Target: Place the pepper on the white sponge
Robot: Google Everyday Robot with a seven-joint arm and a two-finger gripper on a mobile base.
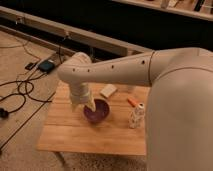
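The pepper (132, 102), a small orange-red piece, lies on the wooden table (65, 130) just behind the white spotted bottle figure (136, 116). The white sponge (108, 90), a flat cream block, lies at the table's far side, left of the pepper and apart from it. My gripper (89, 105) hangs from the white arm (115, 67) over the left rim of the purple bowl (97, 111), left of the sponge and pepper.
The purple bowl stands mid-table. The white spotted figure stands upright to its right. The arm's large shoulder (180, 115) hides the table's right part. Cables (20, 92) and a dark device (46, 65) lie on the floor to the left.
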